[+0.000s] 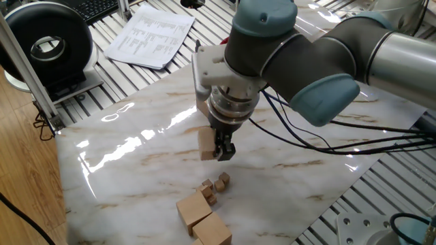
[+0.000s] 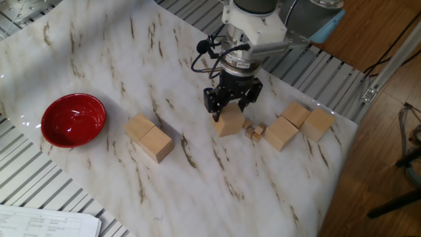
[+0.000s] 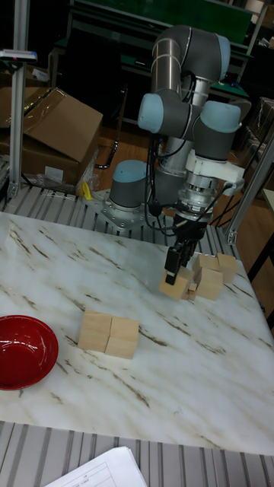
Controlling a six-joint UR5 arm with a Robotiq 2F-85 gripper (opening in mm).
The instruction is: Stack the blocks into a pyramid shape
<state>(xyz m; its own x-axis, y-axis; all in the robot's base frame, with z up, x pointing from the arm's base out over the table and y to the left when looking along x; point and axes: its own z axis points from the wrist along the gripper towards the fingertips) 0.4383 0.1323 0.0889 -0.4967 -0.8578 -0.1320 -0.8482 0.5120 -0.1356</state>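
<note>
blocks: the end effector [image 2: 231,105] pinches one large tan wooden cube [image 2: 229,121] just above the table [image 2: 197,184]; the pair of touching tan cubes [image 2: 150,136] lies toward the red bowl [image 2: 73,119].

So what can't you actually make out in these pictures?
- Tiny cubes: hard to count in the tall view.
- One fixed view: the arm hides the pair of blocks; the bottom edge cuts off the nearest block.
- The gripper fingertips: blurred in the tall view.
</note>
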